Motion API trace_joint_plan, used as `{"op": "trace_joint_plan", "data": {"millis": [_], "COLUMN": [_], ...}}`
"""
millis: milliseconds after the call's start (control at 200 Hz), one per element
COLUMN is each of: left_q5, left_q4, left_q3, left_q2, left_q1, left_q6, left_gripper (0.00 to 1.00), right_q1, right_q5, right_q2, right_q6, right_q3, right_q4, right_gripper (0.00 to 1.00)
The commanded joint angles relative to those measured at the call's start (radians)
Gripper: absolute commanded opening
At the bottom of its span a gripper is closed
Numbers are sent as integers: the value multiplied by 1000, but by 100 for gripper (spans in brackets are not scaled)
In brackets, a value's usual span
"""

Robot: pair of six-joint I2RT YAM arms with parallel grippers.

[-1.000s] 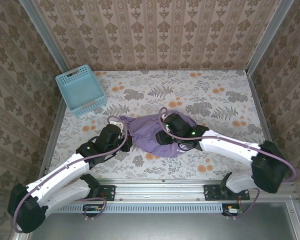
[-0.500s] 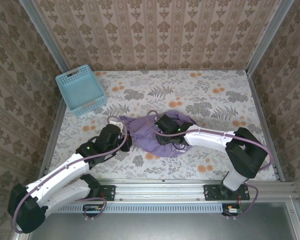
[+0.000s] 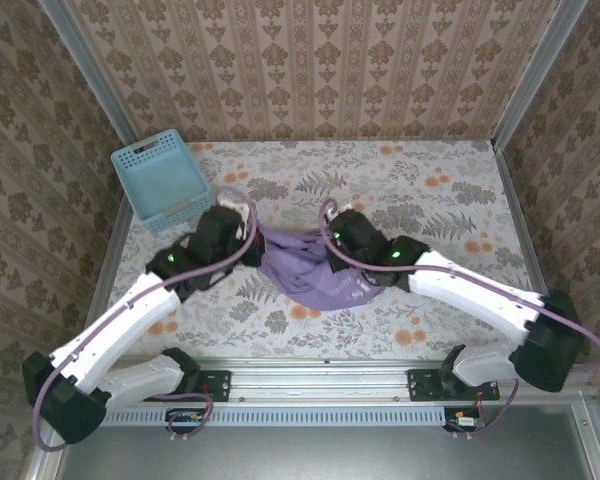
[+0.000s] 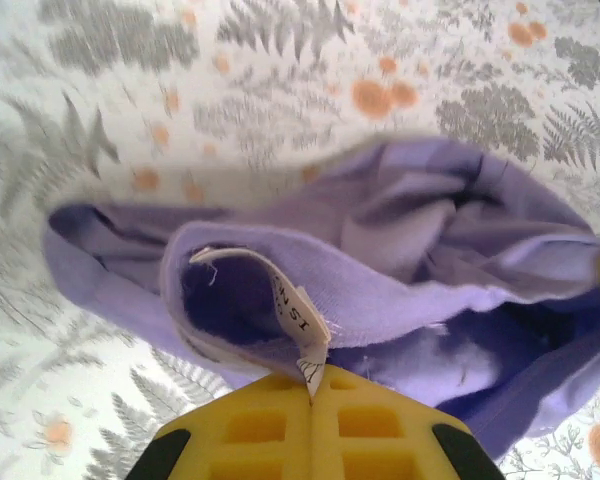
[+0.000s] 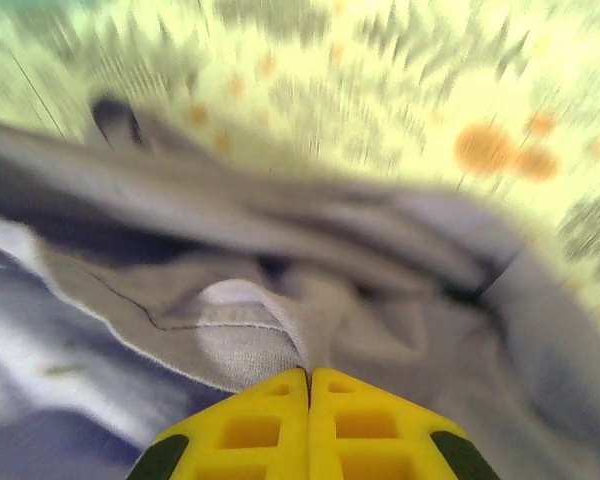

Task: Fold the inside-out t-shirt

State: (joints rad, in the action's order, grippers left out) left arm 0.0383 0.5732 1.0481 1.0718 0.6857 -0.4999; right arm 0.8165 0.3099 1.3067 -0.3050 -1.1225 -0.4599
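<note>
Left hand (image 4: pixel 311 385) pinched shut on lavender t-shirt (image 3: pixel 302 272) at the label (image 4: pixel 302 318) hem. Right hand (image 5: pixel 309 378) shut on a stitched edge. Shirt bunched between them, mid-worktop (image 3: pixel 440 200).

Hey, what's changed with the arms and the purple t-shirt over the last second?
The right pincer closed on a hem of the t-shirt. The left pincer, already shut on the fabric by the label, moved toward the far side of the table, drawing that edge of the t-shirt with it, so the cloth now hangs bunched between both. The blue basket stayed put.
</note>
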Motion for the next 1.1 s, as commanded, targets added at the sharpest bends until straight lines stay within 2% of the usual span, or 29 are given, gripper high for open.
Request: {"op": "trace_joint_plan", "data": {"millis": [0, 145, 220, 290, 375, 525, 600, 705, 775, 895, 1095], "left_q5": [58, 113, 79, 48, 24, -13, -33, -20, 2, -27, -111], "left_q4": [140, 267, 259, 236, 197, 124, 85, 57, 56, 49, 8], "left_q3": [340, 817, 942, 974, 900, 655, 537, 403, 334, 217, 63], "left_q2": [97, 230, 234, 220, 180, 101, 65, 39, 40, 59, 81], "left_q1": [-33, -2, 25, 77, 134, 167, 169, 169, 156, 93, -19], "left_q6": [155, 276, 304, 320, 313, 244, 200, 148, 115, 35, -57], "left_gripper": [0, 0, 0, 0, 0, 0, 0, 0, 0, 0, 0], "right_q1": [-34, -59, -59, -58, -59, -98, -171, -289, -326, -330, -329], "right_q5": [106, 111, 99, 83, 89, 123, 58, -98, -200, -291, -322], "right_q2": [-107, -155, -170, -194, -218, -222, -204, -141, -65, 140, 455], "right_q6": [91, 182, 204, 212, 221, 207, 154, 76, 65, 83, 95], "right_q3": [-202, -473, -576, -619, -617, -506, -432, -343, -309, -349, -545], "right_q4": [-58, -70, -71, -70, -70, -90, -81, -34, 5, 32, 39], "right_gripper": [0, 0, 0, 0, 0, 0, 0, 0, 0, 0, 0]}}
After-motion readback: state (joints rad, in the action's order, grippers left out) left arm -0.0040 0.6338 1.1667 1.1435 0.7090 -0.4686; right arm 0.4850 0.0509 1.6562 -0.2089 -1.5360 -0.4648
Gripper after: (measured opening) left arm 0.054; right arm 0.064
